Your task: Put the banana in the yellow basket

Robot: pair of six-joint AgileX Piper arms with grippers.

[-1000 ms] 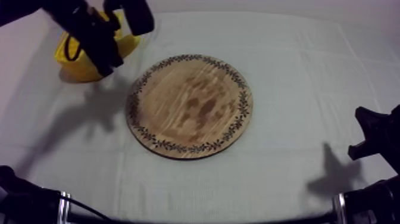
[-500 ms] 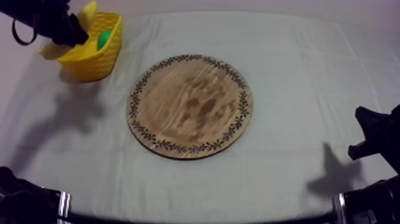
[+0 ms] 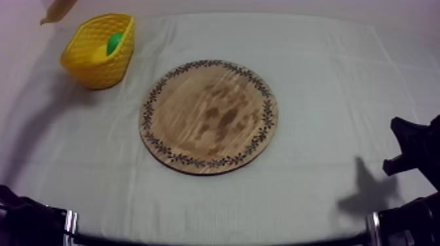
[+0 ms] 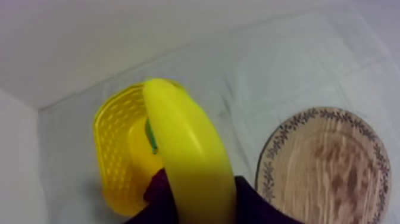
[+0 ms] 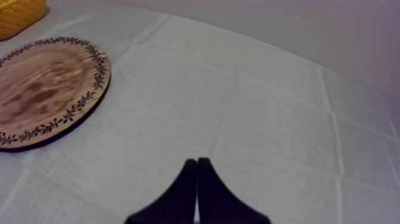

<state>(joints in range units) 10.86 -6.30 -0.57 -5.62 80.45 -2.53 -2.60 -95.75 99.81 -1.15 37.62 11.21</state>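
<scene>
The banana (image 4: 187,161) is yellow and curved, and my left gripper (image 4: 199,192) is shut on it, a dark finger on each side. It hangs high above the yellow basket (image 4: 116,155). In the top view one end of the banana (image 3: 55,10) pokes in at the far upper left edge, beyond the basket (image 3: 98,69). The round wooden board (image 3: 208,116) lies bare at the table's middle. My right gripper (image 5: 197,164) is shut on nothing, low at the right side (image 3: 409,152) and off the board (image 5: 41,89).
A green fruit (image 3: 114,42) lies inside the basket, also seen under the banana (image 4: 151,136). Grey-white cloth (image 3: 327,78) covers the table around the board. The basket (image 5: 18,12) stands beyond the board's far side from my right gripper.
My left arm has drawn back up and to the left, out of the top view, with the banana still held. The basket is now uncovered. The right arm has not moved.
</scene>
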